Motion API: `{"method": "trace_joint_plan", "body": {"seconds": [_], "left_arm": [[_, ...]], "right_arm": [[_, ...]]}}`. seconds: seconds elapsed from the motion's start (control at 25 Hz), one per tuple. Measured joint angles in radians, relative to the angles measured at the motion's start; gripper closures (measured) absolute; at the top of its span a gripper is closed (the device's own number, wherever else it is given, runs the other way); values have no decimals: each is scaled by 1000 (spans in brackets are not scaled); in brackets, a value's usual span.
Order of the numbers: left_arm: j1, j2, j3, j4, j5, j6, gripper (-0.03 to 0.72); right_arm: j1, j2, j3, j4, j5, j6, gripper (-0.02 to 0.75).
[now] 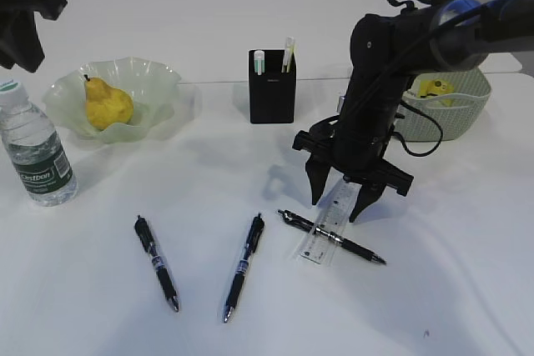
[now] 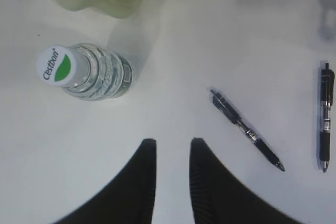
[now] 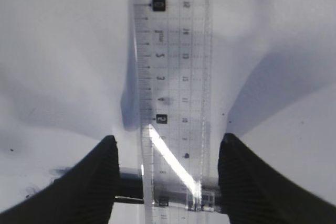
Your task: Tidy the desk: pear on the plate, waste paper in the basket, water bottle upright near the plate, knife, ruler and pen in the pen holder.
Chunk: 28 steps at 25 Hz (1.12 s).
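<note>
Right end effector straddles the ruler, fingers open.

R hand lowered, fingers spread wide, pointing down, L hand raised, fingers nearly together

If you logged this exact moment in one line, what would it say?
right gripper: open, straddling clear plastic ruler lying over black pen | left gripper: holding nothing | yellow pear: on green glass plate
</note>
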Motion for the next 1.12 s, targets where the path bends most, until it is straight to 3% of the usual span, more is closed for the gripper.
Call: {"method": "trace_joint_plan", "body": {"seconds": [1.12], "left_arm": [[0, 0, 0, 0, 0, 0, 546]], "right_arm": [[0, 0, 0, -15, -2, 0, 265]]}}
